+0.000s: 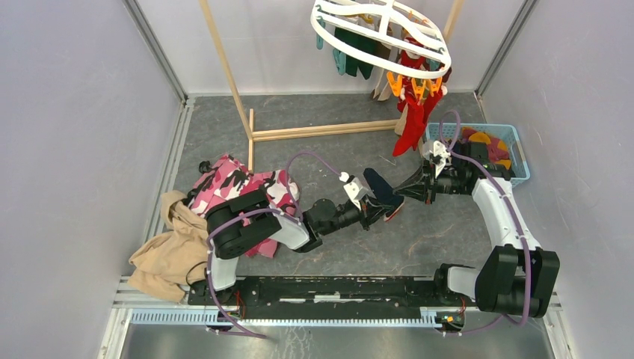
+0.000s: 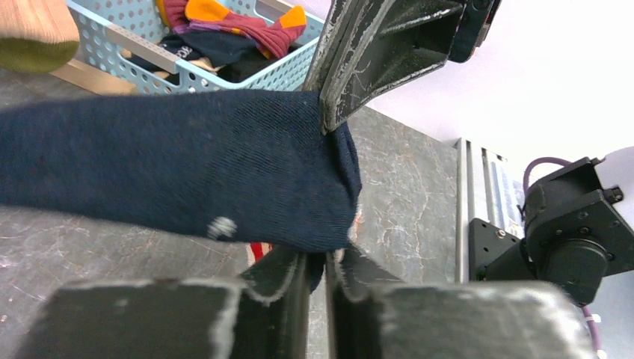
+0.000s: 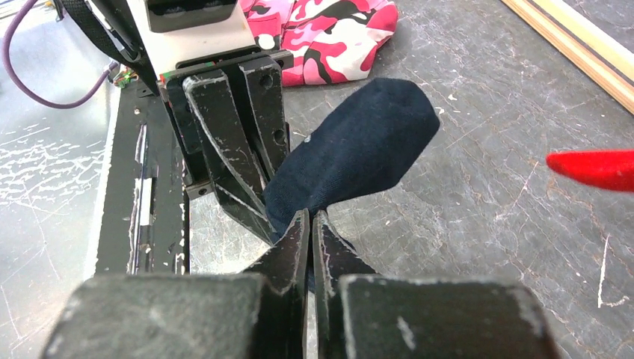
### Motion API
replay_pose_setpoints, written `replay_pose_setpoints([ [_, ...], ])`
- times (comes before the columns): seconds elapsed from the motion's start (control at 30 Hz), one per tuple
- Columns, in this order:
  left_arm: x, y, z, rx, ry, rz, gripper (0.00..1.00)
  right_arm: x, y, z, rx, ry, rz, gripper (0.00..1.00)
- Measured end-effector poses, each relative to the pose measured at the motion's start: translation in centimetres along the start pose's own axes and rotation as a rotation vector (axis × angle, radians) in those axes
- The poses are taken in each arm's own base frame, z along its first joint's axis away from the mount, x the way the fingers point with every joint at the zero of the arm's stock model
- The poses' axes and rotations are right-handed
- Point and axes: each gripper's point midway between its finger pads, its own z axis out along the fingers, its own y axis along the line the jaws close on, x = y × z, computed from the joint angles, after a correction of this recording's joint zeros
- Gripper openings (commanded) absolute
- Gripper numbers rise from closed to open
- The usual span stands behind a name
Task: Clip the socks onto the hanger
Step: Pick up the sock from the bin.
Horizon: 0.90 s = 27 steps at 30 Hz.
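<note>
A navy sock (image 1: pixel 382 189) hangs between both grippers above the middle of the floor. My left gripper (image 1: pixel 371 212) is shut on its lower edge; in the left wrist view the sock (image 2: pixel 187 168) fills the frame above my left gripper (image 2: pixel 327 262). My right gripper (image 1: pixel 404 191) is shut on the same edge; in the right wrist view the sock (image 3: pixel 359 149) rises from my right gripper (image 3: pixel 311 224). The white oval hanger (image 1: pixel 381 28) hangs at the top right. Red socks (image 1: pixel 413 120) and dark green socks (image 1: pixel 357 46) are clipped to it.
A blue basket (image 1: pixel 517 153) with more socks stands at the right, also in the left wrist view (image 2: pixel 179 60). A pink camouflage cloth (image 1: pixel 232 183) and a tan cloth (image 1: pixel 168 250) lie at the left. The wooden rack base (image 1: pixel 321 131) crosses the floor behind.
</note>
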Motion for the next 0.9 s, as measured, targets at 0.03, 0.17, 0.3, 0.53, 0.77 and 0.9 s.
replay_pose_setpoints([
  [0.03, -0.1, 0.0, 0.0, 0.001, -0.003, -0.005, 0.02, 0.0, 0.0, 0.0, 0.000, 0.000, -0.002, 0.09],
  [0.17, 0.2, 0.0, -1.0, -0.001, -0.003, -0.042, 0.02, 0.0, 0.0, -0.1, 0.006, 0.009, -0.015, 0.22],
  [0.3, 0.7, 0.6, -4.1, -0.019, 0.037, -0.185, 0.02, 0.0, -0.1, -0.3, 0.027, 0.037, -0.047, 0.36],
  [0.53, -2.4, 3.9, -7.5, -0.032, 0.026, -0.606, 0.02, -0.7, -1.1, -1.3, 0.114, 0.122, -0.190, 0.78],
  [0.77, -4.1, 4.4, -9.9, 0.003, 0.049, -1.044, 0.02, -2.1, -0.2, -2.2, 0.116, 0.189, -0.600, 0.98],
  [0.9, -3.3, 4.7, -10.1, -0.010, 0.096, -1.239, 0.02, -1.3, 1.8, -1.2, 0.010, 0.170, -0.789, 0.98],
])
